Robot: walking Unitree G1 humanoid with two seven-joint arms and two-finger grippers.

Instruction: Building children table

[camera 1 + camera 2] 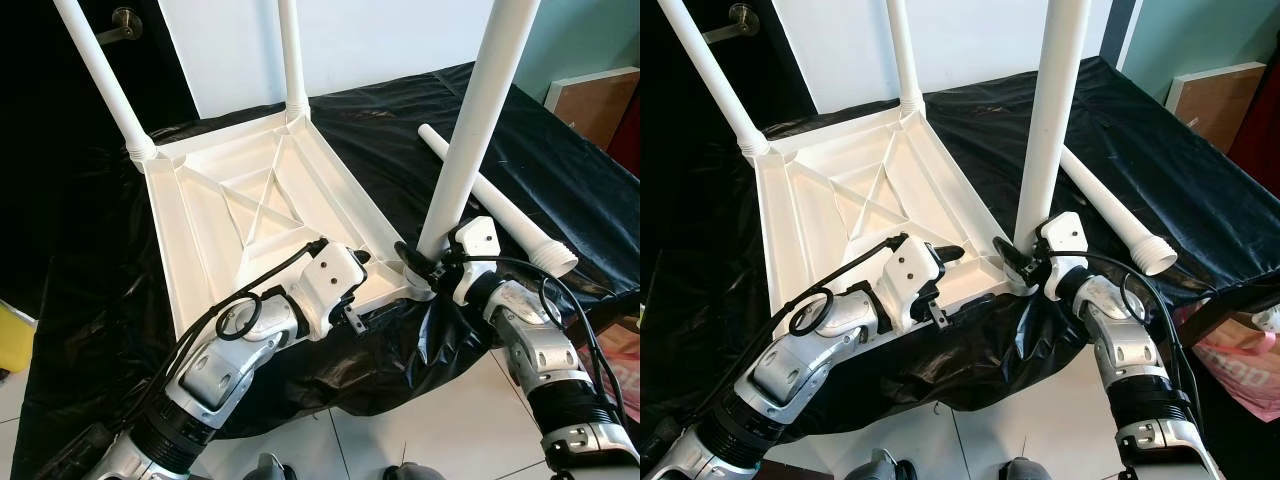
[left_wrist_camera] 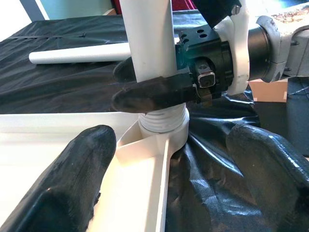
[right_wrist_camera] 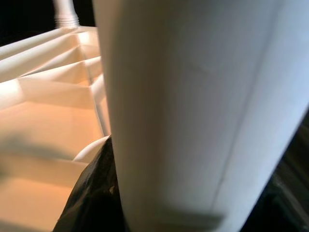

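Both grippers work the near corner: right gripper (image 1: 418,262) clamps the third leg (image 1: 480,120) in its socket, left gripper (image 1: 340,262) open above the tabletop (image 1: 200,230), fourth leg (image 1: 500,205) still loose.

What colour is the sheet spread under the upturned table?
Black sheet, glossy and crinkled, clearest in the left eye view.
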